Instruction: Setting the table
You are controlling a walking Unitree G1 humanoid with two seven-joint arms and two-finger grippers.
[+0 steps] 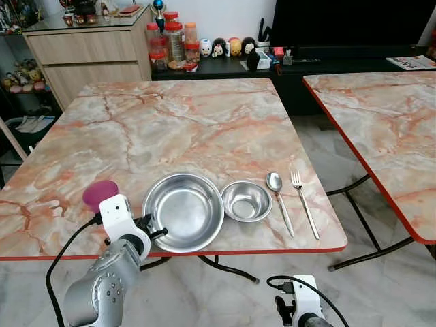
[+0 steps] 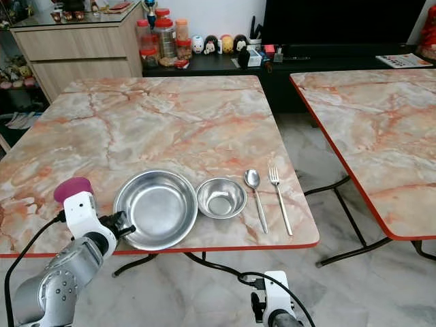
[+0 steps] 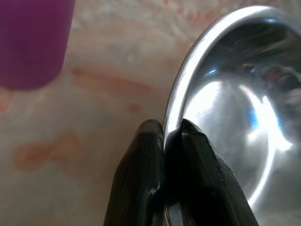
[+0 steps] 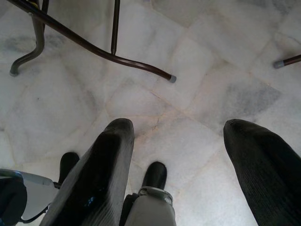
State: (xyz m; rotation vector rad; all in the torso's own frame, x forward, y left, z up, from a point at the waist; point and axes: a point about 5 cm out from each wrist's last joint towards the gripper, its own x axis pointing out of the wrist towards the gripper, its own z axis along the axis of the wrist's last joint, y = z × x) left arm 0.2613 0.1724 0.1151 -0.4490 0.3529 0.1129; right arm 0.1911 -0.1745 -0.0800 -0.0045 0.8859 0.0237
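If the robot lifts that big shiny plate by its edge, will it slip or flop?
The big steel plate looks rigid, so it probably won't flop. Its polished rim could be slippery between the left gripper, which pinches only one edge. Held there, it would likely tilt down on the far side.

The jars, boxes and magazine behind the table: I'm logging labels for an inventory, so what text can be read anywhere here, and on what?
No text can be read.
Jars on the dark shelf: labels too small and blurred.
Small boxes beside the figurines: print too small.
Magazine at far right: print blurred.
Big plate, small bowl, spoon, fork, purple cup: no markings visible.
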